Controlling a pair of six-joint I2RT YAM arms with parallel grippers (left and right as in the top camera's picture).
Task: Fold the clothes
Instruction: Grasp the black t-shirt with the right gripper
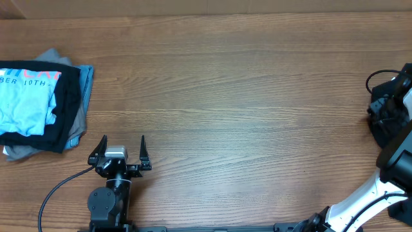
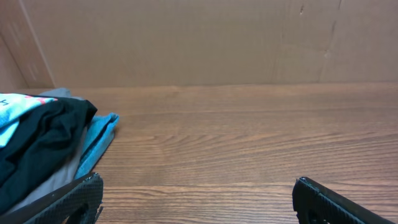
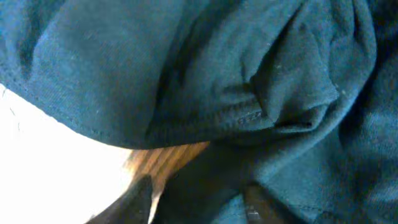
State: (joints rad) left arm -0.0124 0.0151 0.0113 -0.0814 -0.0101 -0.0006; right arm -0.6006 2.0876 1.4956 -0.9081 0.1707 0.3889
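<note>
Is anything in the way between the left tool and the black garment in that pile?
Nothing lies on the table between the left tool and the black garment. But the light blue T-shirt covers most of it; only its right, near and far edges show, above a grey garment.

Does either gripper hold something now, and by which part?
The left gripper is open and holds nothing. The right gripper is close against a dark garment; whether it grips it, and where, cannot be told.

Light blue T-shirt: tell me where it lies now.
Overhead view: the light blue T-shirt lies far left on the table, atop a black garment, up-left of the left end effector.
</note>
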